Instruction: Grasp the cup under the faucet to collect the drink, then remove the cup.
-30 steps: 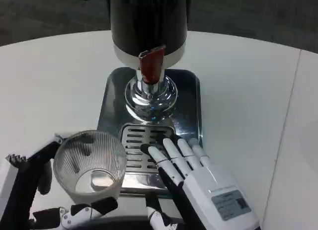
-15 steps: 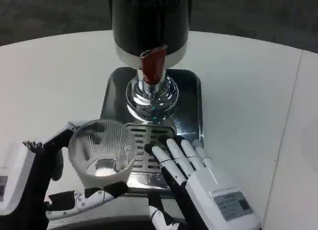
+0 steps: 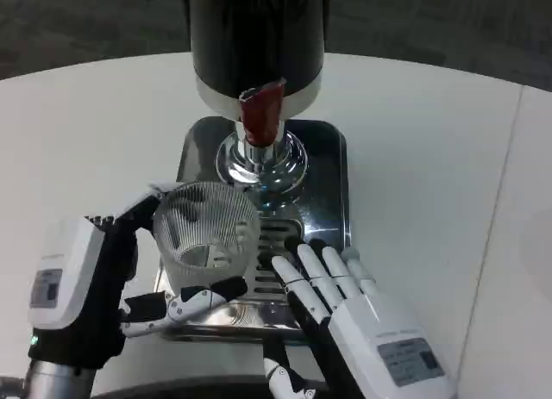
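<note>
The cup (image 3: 207, 235), clear and ribbed, sits left of centre in the frame, over the left part of the drip tray (image 3: 332, 171) and not yet under the faucet (image 3: 260, 115). The left robot hand (image 3: 112, 283) holds it, with fingers around its side. The step in hand is, I judge, bringing it under the spout (a little up and to the right). The right robot hand (image 3: 345, 300) lies flat and open on the tray's grate, holding nothing.

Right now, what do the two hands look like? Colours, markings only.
Left hand: white back plate with a small grey label, black frame beneath, fingers white with black tips, silver forearm at the wrist. Right hand: white back with a grey printed label, white fingers, black undersides.
</note>
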### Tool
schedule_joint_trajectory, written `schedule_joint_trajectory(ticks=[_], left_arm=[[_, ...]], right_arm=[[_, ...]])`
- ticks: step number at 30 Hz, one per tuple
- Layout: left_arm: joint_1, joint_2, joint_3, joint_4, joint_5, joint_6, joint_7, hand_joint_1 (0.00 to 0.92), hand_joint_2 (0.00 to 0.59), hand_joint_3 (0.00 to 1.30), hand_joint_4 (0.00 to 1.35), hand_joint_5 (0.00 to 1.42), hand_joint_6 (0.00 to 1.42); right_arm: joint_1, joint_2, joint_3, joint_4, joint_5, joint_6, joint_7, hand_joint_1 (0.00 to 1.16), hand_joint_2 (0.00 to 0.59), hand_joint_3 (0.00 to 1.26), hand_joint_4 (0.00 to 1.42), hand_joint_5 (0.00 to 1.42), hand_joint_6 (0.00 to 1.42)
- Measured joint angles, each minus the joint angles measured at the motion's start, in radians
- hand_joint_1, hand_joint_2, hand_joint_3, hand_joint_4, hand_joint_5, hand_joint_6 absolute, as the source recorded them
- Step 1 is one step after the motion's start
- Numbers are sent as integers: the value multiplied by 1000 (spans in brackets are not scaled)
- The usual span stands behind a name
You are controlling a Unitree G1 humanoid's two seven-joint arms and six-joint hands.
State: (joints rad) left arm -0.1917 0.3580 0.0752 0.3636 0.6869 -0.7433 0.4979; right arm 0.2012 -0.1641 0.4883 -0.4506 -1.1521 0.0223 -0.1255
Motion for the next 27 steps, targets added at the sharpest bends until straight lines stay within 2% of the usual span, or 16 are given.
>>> schedule_joint_trajectory(ticks=[4,12,16,20,27], left_arm=[[-48,27,-38,70,35,2,48,588,187,916,1011,1220,1316],[-156,46,-123,263,72,10,181,588,187,920,1011,1220,1317],[-243,41,-163,358,69,11,234,588,187,921,1024,1231,1317],[-305,18,-203,428,66,11,256,588,187,921,1024,1233,1317],[-345,10,-252,494,66,13,292,588,187,921,1024,1233,1317]], right_arm=[[11,0,-10,-26,-1,1,0,242,579,105,0,0,0],[38,-3,-32,-35,-2,2,0,242,579,105,0,0,0],[51,-5,-44,-60,-2,2,0,241,580,105,0,0,0],[60,-5,-53,-68,-2,2,0,237,583,105,0,0,0],[68,-6,-64,-70,-2,2,0,232,585,105,1,0,0]])
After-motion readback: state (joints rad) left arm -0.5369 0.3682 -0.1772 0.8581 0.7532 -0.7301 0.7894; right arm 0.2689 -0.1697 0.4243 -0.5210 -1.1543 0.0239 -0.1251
